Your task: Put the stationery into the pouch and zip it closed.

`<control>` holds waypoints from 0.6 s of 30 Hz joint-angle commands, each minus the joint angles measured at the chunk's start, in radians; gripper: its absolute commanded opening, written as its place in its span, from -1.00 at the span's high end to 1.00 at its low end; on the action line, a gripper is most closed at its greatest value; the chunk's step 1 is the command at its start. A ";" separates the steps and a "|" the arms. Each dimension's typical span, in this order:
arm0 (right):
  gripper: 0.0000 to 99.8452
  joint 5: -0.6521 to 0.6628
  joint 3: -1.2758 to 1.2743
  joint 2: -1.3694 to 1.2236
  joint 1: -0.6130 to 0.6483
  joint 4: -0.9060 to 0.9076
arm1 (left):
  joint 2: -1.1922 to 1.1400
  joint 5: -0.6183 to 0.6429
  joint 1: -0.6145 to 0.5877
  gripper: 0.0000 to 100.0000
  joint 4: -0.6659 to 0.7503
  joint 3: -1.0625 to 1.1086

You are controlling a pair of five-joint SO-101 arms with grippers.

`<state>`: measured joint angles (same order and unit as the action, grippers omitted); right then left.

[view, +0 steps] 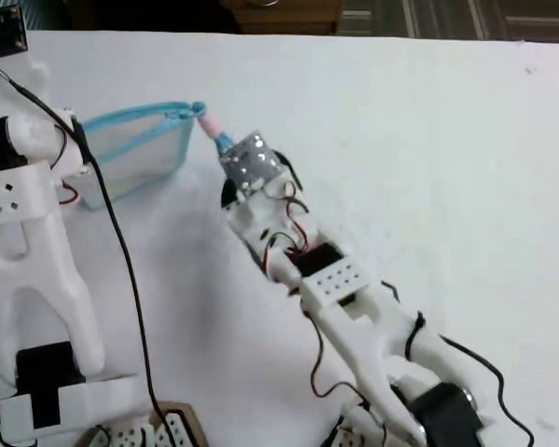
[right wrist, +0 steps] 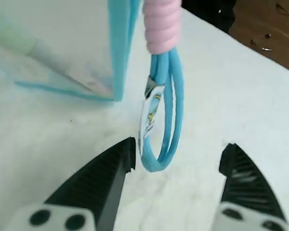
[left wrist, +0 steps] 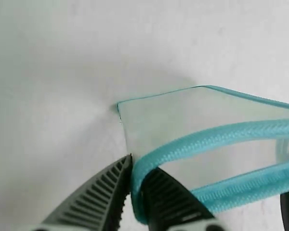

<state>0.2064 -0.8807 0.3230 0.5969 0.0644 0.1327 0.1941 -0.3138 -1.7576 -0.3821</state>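
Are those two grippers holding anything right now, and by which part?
The left gripper is shut on the pouch, pinching the end of its blue zipper edge. The right gripper holds nothing: it is open at the pull loop.

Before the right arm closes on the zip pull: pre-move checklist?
1. Left gripper clamped on the pouch at its zipper end: ok.
2. Right gripper open: ok.
3. Blue pull loop between the right gripper's fingers: ok, by the right wrist view.
4. Zipper tracks closed: not ok, the two sit apart.
5. Stationery inside the pouch: cannot tell.
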 commanded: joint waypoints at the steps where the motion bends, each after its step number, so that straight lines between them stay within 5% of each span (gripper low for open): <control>1: 0.45 -0.002 0.006 -0.076 0.007 -0.124 | 0.008 -0.003 0.008 0.95 0.014 -0.035; 10: 0.45 -0.005 0.080 -0.127 0.013 -0.136 | 0.012 -0.005 0.008 0.95 0.015 -0.035; 18: 0.50 -0.043 0.233 -0.438 -0.042 -0.349 | 0.012 -0.005 0.008 0.95 0.015 -0.035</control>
<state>0.1880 -0.7288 -0.0422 0.5785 -0.2179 0.1327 0.1941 -0.3138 -1.7576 -0.3821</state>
